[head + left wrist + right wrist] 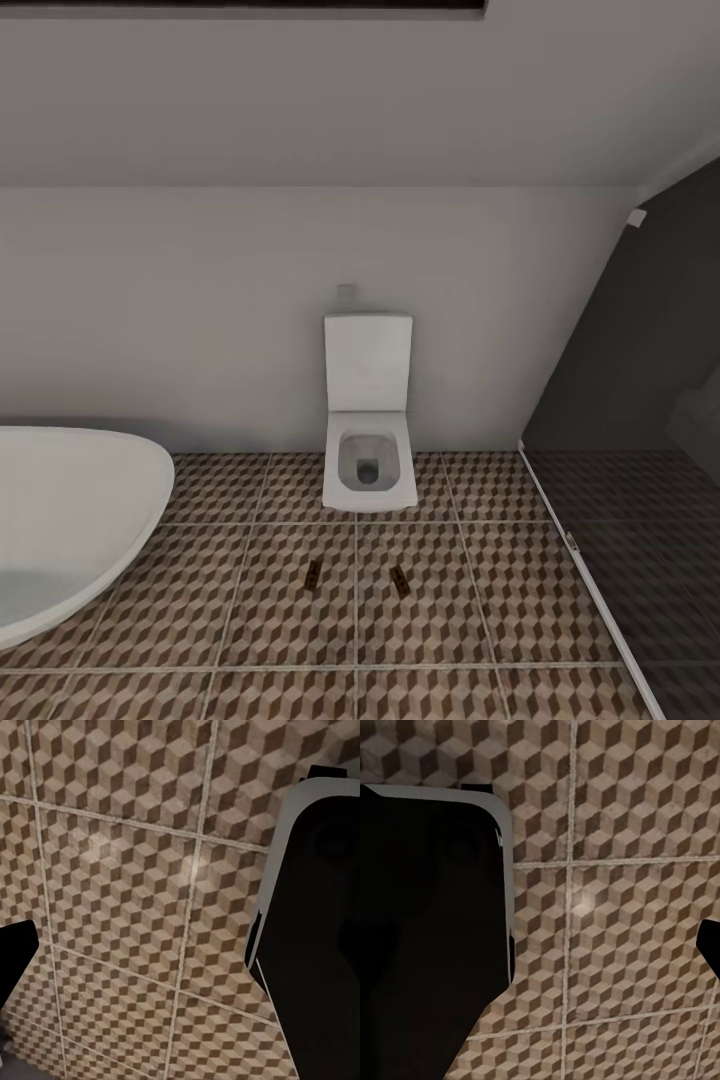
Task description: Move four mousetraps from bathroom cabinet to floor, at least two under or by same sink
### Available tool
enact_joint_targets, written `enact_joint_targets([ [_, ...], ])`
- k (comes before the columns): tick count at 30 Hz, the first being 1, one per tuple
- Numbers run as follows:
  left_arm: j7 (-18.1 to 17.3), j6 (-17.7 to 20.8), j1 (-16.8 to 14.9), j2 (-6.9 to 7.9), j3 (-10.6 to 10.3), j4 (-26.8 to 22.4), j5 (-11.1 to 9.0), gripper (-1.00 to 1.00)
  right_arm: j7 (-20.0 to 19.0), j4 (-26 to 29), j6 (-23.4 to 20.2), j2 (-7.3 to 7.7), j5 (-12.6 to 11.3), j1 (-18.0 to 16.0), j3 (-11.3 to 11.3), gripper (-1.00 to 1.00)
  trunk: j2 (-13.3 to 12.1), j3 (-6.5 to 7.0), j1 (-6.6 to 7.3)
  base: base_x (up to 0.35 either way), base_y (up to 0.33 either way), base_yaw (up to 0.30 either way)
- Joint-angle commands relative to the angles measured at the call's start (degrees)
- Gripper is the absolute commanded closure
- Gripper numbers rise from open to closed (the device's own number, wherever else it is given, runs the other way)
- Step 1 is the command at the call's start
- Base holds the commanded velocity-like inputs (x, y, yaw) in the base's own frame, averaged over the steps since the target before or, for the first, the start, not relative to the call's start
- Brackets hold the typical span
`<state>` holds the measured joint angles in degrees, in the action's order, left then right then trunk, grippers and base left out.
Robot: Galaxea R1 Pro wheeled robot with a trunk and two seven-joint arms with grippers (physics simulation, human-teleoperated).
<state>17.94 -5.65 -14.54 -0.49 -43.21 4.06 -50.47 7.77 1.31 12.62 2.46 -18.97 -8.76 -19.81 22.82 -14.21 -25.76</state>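
Two mousetraps (311, 574) lie flat on the bathroom floor (430, 600), on neighbouring tiles in front of the white toilet (369, 425); the second trap (399, 578) sits just to the right of the first, with a grout line between them. Both rest well apart from the toilet base, and the oval bathtub (70, 520) curves in at the near left. Their spot reads as a simple drop onto the shared tiled surface, which suits the demand that all four end on one floor, though no sink is visible near them, so whether they satisfy the sink condition cannot be judged here. A dark glass shower screen (620, 420) closes off the right side.

Both wrist cameras look down at bare patterned tiles past dark robot housing. The left pincer (16, 952) shows as one dark tip at the frame edge, and the right pincer (709, 945) likewise; whether either is released or clenched cannot be told. Nothing is seen held. The cabinet probably holds the remaining traps
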Motion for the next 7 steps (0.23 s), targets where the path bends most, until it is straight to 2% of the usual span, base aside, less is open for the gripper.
enact_joint_targets([
  [1, 0.0, -0.2, -0.1, -0.05, -0.3, 0.2, -0.3, -1.0, 0.1, 0.0, 0.1, 0.0, -0.5, 0.0, -0.5, -1.0, 0.1, -0.1, -0.03, 0.0, 0.0, 0.0],
  [7, 0.0, -0.2, -0.1, -0.04, -0.3, 0.2, -0.3, -1.0, 0.1, 0.0, 0.1, 0.0, -0.5, 0.0, -0.5, -1.0, 0.1, -0.1, -0.03, 0.0, 0.0, 0.0],
])
